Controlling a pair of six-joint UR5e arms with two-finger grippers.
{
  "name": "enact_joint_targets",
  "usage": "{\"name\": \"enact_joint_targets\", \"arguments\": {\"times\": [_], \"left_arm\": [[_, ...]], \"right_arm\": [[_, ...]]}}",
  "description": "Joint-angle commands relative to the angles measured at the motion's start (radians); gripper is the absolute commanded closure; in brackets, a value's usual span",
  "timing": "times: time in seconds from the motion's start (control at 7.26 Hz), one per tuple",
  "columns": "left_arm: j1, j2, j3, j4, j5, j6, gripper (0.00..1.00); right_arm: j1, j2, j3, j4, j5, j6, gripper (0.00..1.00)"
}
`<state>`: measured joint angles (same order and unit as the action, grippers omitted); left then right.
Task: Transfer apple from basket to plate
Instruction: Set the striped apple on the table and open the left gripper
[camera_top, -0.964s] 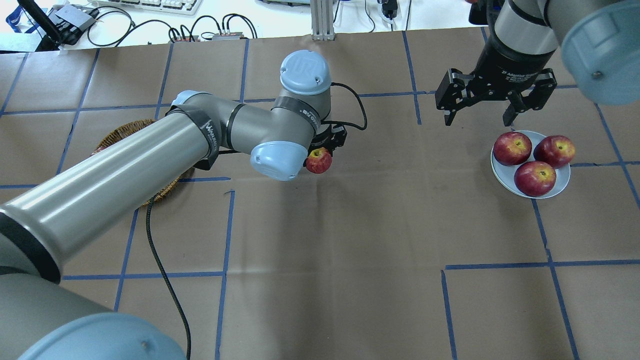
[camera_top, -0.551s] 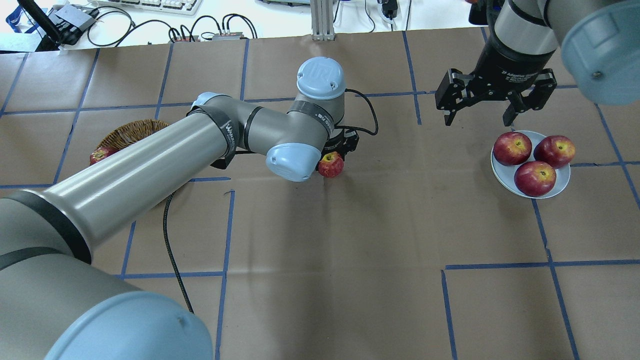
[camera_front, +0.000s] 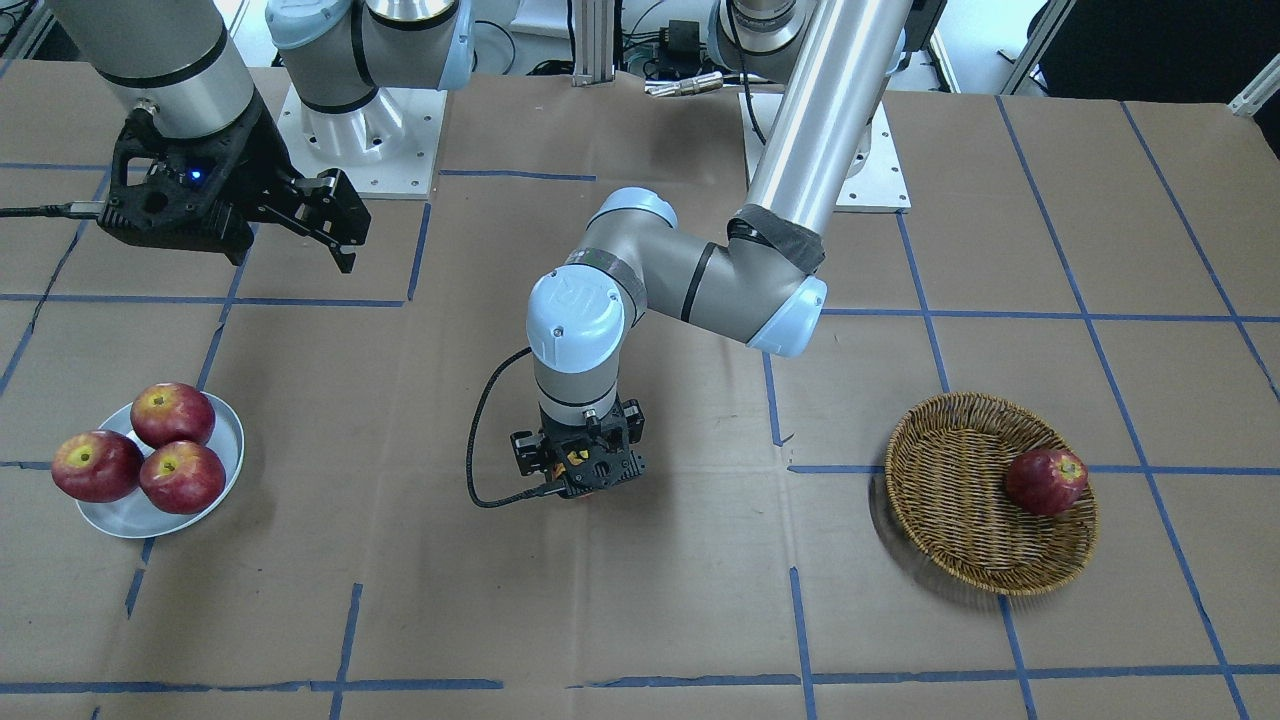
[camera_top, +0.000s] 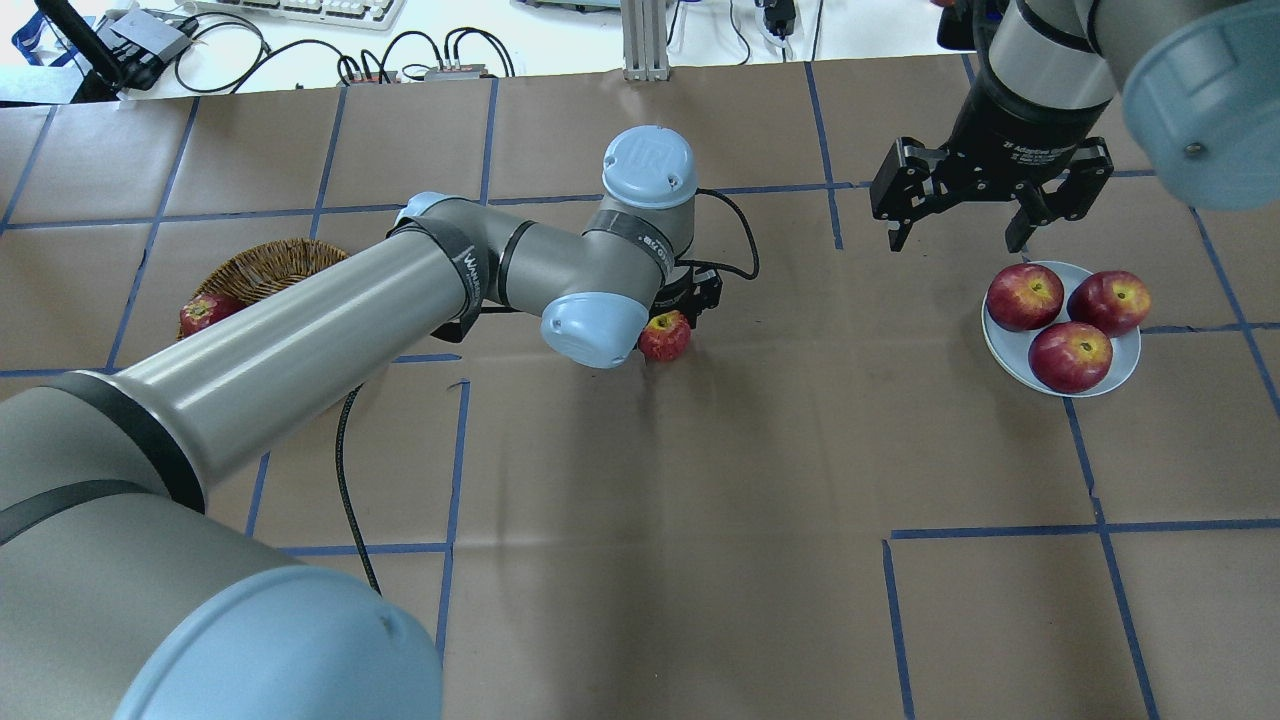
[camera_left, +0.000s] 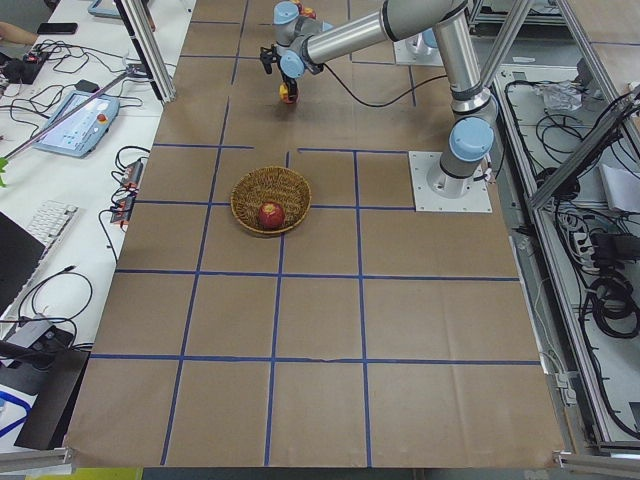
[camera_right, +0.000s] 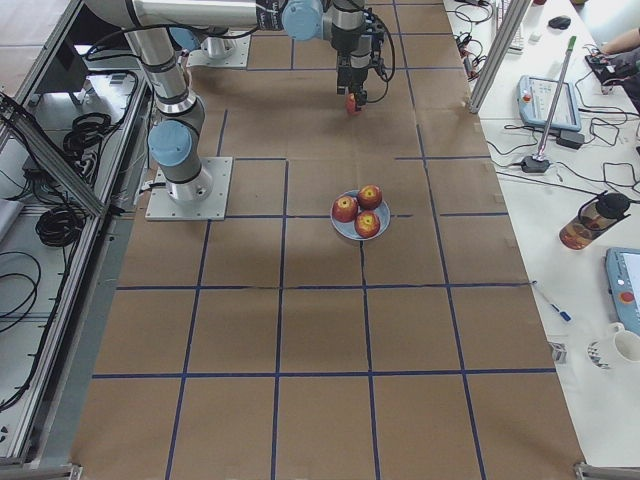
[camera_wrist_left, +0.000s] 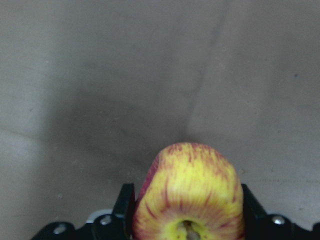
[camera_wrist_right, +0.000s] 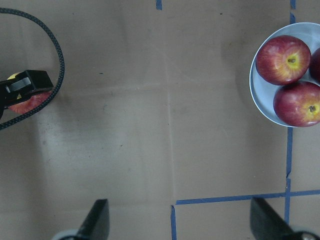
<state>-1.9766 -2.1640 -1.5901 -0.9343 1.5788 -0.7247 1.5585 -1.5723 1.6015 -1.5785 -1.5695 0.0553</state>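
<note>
The lift out of the basket looks done and the apple is being let go on the open table. The left gripper (camera_front: 580, 470) is opening around the streaked pink-and-yellow apple (camera_top: 665, 336), one finger on each flank and the stalk end turned toward the wrist camera. The fruit rests on bare brown paper, touching nothing else. The wicker basket (camera_front: 945, 500) lies well behind this gripper, back along its own arm, with one dark red apple (camera_front: 1045, 481) inside it. The pale plate (camera_front: 125, 515) lies well ahead of this apple, across open table.

The right gripper (camera_top: 955, 235) hovers just beside the plate's far rim, its fingers spread wide and nothing between them.

What remains, as I judge it, is for the left gripper to finish letting go. Three red apples (camera_top: 1024, 296) already crowd the plate, so the free space for a fourth looks tight and the placing may need care
</note>
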Motion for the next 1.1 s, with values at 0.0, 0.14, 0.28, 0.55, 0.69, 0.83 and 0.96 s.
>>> {"name": "enact_joint_targets", "arguments": {"times": [0.0, 0.14, 0.28, 0.55, 0.69, 0.83, 0.96], "left_arm": [[-0.002, 0.031, -0.001, -0.012, 0.001, -0.002, 0.02], [0.004, 0.074, 0.002, -0.037, 0.003, 0.014, 0.01], [0.036, 0.155, 0.004, -0.131, 0.01, 0.107, 0.01], [0.161, 0.338, -0.033, -0.281, 0.007, 0.363, 0.01], [0.223, 0.421, -0.036, -0.414, 0.006, 0.51, 0.01], [0.281, 0.509, -0.039, -0.505, 0.007, 0.589, 0.01], [0.338, 0.577, -0.039, -0.591, 0.01, 0.716, 0.01]], "right_arm": [[0.0, 0.0, 0.0, 0.0, 0.0, 0.0, 0.0], [0.0, 0.002, 0.0, 0.0, 0.0, 0.001, 0.0], [0.0, 0.0, 0.0, 0.0, 0.0, 0.001, 0.0], [0.0, 0.002, 0.0, 0.0, 0.0, 0.001, 0.0], [0.002, 0.002, 0.0, 0.0, 0.002, 0.001, 0.0], [0.002, -0.001, -0.001, 0.002, -0.003, 0.003, 0.0], [0.006, -0.003, -0.011, 0.005, -0.003, 0.017, 0.0]]}}
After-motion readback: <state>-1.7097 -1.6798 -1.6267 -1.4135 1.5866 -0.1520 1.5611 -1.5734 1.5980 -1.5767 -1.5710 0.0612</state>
